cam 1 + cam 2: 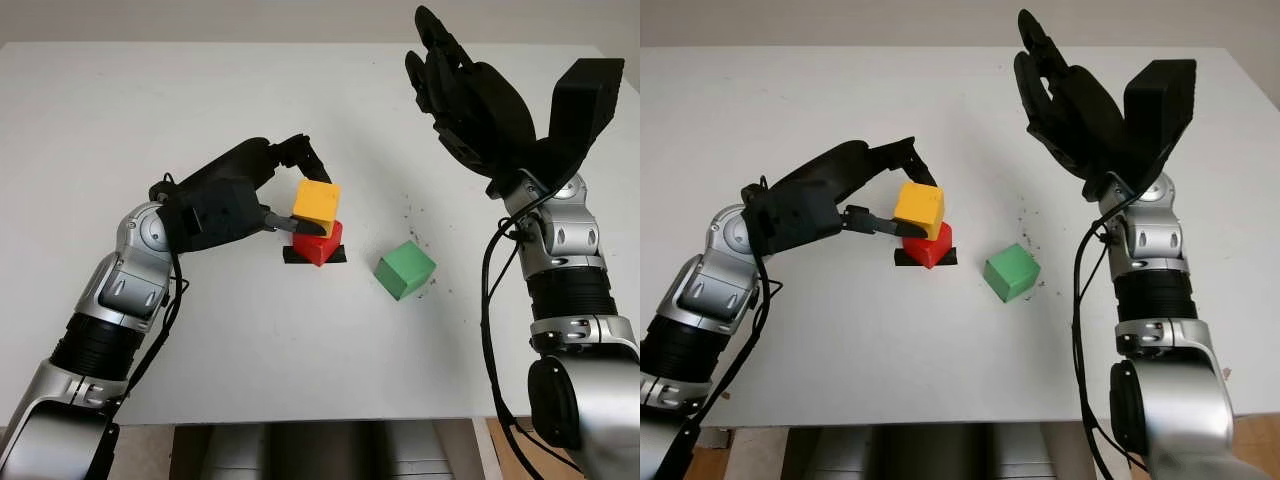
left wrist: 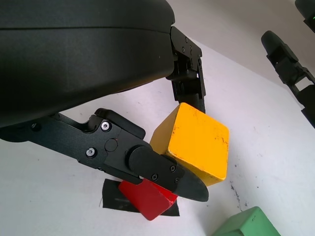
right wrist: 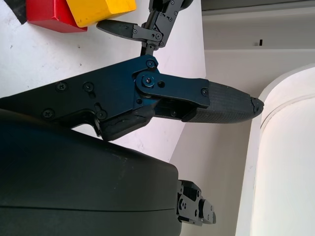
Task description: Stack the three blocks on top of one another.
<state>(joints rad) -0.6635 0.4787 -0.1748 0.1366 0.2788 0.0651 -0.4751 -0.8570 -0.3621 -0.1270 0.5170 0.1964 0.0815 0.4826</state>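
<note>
Head views: the left hand point(image 1: 290, 190) has its fingers clamped on the yellow block point(image 1: 317, 206), which sits on the red block point(image 1: 318, 244) over a black patch point(image 1: 340, 256). The green block point(image 1: 405, 269) lies apart on the table point(image 1: 120, 120), beyond the fingertips. The right hand point(image 1: 470, 100) is raised, open.

Left wrist view: one finger point(image 2: 189, 78) behind the yellow block point(image 2: 197, 142), another point(image 2: 162, 172) in front.

Red block point(image 1: 318, 246) was mostly covered by the yellow block point(image 1: 317, 205) and a left hand point(image 1: 285, 195) fingertip; contact between the two blocks couldn't be confirmed. Black tape patch point(image 1: 335, 255) was largely hidden under red. Green block point(image 2: 244, 224) was cut off in the left wrist view.
</note>
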